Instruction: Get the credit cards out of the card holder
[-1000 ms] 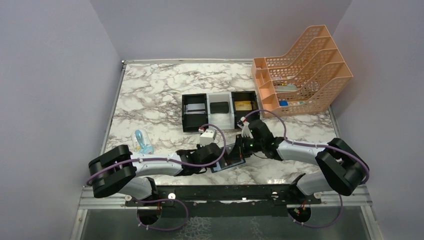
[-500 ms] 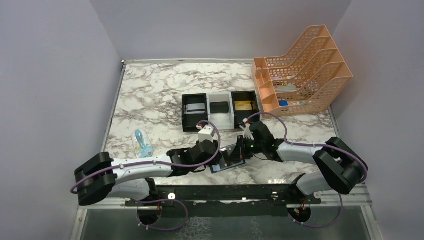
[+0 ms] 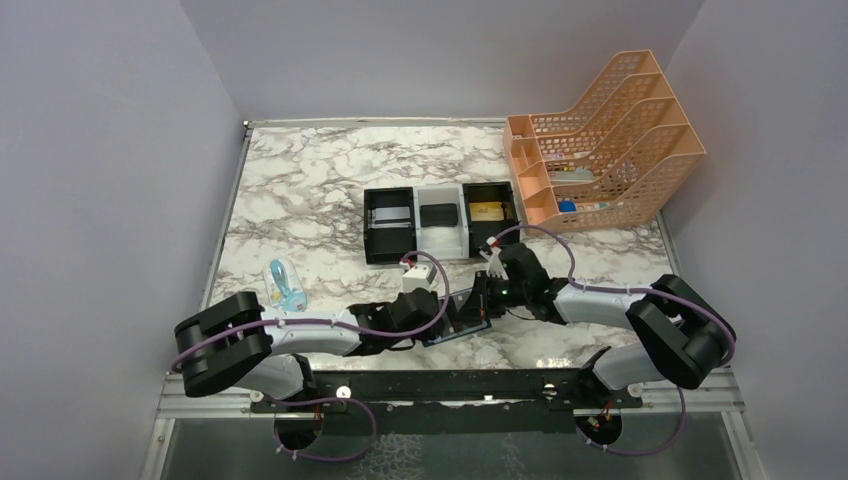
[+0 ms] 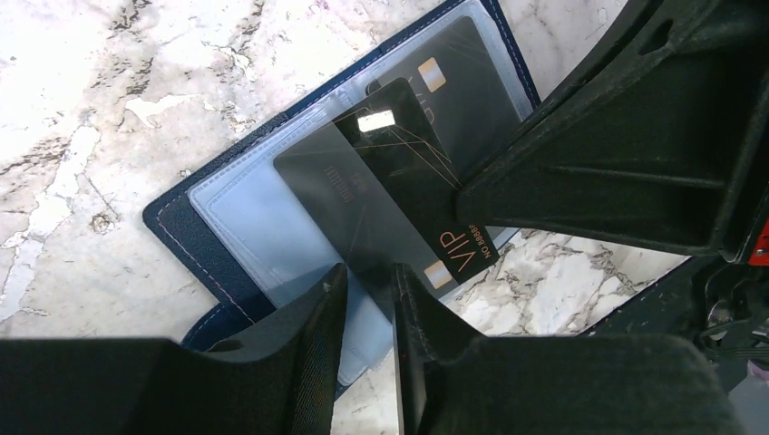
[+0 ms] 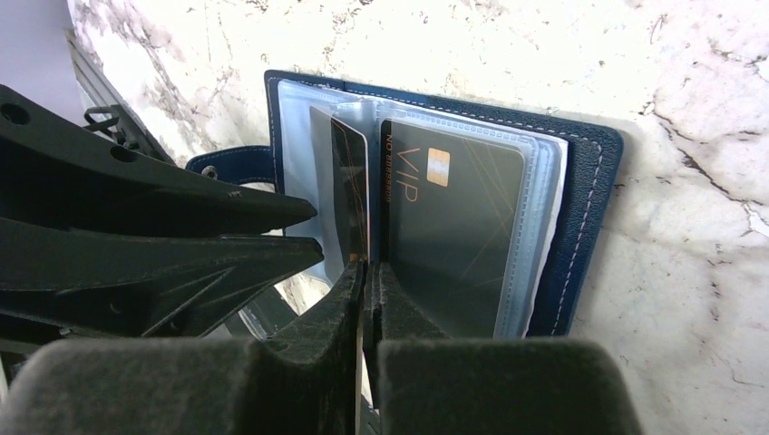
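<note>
Right wrist: right gripper (image 5: 365, 272) starting to open at black card (image 5: 350, 186) edge; card looking thin, stiff, slippery, best pinching free edge; left gripper (image 4: 367, 283) hovering slightly open.

A marble-patterned tabletop (image 3: 300, 190), white veined with grey, is closed in by plain pale lilac-grey walls (image 3: 440, 50) on its left, far and right sides. At the far right corner stands a peach mesh file rack (image 3: 610, 130) with stepped dividers; a few small items sit low in its slots, too small to tell. Just left of it, mid-table, three box trays lie side by side, touching: left black tray (image 3: 368, 225), white tray (image 3: 440, 245), right black tray (image 3: 490, 189). Near the left edge lies a small pale-blue and clear object (image 3: 283, 284).
</note>
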### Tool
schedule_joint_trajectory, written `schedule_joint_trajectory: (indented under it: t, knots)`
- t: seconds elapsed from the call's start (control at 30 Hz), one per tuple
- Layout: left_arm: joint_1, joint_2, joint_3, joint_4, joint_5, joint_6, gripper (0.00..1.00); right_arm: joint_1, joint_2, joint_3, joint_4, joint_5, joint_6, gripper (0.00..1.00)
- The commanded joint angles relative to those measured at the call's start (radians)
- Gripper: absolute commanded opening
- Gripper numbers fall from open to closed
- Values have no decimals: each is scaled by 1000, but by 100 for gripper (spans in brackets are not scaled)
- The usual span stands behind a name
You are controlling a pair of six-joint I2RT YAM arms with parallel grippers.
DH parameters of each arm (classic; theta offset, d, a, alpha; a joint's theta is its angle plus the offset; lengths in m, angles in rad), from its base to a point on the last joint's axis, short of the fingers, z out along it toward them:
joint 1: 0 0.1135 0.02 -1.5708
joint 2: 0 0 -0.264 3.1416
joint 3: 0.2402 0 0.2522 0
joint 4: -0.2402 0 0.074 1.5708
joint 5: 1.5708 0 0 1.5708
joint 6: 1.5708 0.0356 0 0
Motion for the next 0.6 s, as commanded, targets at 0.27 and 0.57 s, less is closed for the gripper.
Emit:
schedule_joint_trajectory:
  t: [0.27,0.57]
  knots:
    - [0,-5,-1,-177,-100,-29,24,-7,-9,36,-3,-7,-51,18]
    - [0,-45,-39,-135,-91,-29,24,-13,138,117,22,-137,-97,23]
